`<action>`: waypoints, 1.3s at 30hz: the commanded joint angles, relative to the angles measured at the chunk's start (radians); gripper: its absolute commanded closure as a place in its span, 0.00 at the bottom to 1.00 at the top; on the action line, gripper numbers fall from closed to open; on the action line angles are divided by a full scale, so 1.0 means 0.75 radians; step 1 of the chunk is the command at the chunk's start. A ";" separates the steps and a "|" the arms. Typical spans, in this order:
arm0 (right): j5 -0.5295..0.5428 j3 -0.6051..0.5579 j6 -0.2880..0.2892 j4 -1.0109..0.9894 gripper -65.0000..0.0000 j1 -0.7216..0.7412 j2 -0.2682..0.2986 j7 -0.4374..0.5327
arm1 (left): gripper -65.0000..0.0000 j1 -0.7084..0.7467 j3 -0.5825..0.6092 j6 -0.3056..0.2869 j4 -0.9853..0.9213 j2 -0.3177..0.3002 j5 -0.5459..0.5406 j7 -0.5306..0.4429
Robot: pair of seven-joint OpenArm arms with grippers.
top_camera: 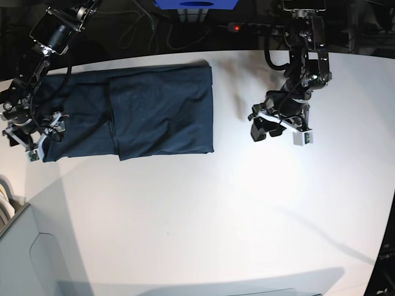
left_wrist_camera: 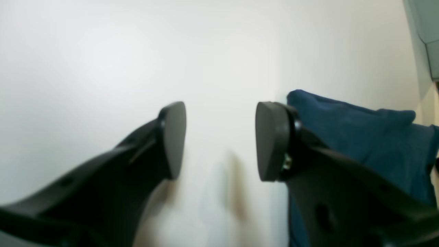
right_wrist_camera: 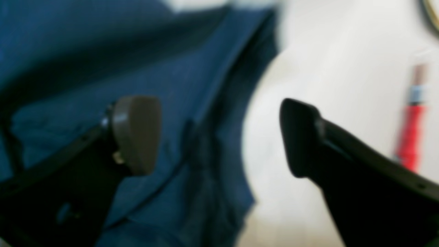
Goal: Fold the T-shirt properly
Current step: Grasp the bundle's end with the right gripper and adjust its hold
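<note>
The dark navy T-shirt [top_camera: 136, 111] lies flat on the white table [top_camera: 216, 216] at the upper left of the base view, with one part folded over the other. My right gripper [top_camera: 36, 140] hovers at the shirt's left end. In the right wrist view it [right_wrist_camera: 219, 137] is open, with nothing between its fingers, above the T-shirt [right_wrist_camera: 178, 103] and its edge. My left gripper [top_camera: 264, 132] stands right of the shirt. It [left_wrist_camera: 221, 137] is open and empty over bare table, with the T-shirt [left_wrist_camera: 360, 137] behind its right finger.
A blue box [top_camera: 194, 4] and a power strip with a red light [top_camera: 234, 27] sit beyond the table's far edge. A grey container [top_camera: 18, 246] stands at the lower left. A blurred red object [right_wrist_camera: 411, 137] shows at the right of the right wrist view.
</note>
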 commanded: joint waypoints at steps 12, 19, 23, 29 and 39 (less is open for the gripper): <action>0.007 0.131 0.019 -0.153 0.11 0.042 0.031 -0.007 | 0.52 -0.015 -0.003 -0.016 0.027 -0.010 -0.017 -0.024; 0.009 0.126 0.019 -0.177 0.11 0.058 0.023 -0.009 | 0.52 -0.013 -0.003 -0.016 0.027 -0.010 -0.017 -0.024; 0.009 0.135 0.019 -0.320 0.11 0.103 0.031 -0.005 | 0.52 -0.011 -0.003 -0.016 0.027 -0.010 -0.017 -0.024; 0.009 0.135 0.019 -0.390 0.11 0.109 0.029 0.001 | 0.52 -0.011 -0.050 -0.016 0.027 -0.010 -0.017 -0.020; 0.007 0.124 0.019 -0.398 0.23 0.132 -0.003 0.032 | 0.52 -0.011 -0.058 -0.016 0.027 -0.010 -0.017 -0.018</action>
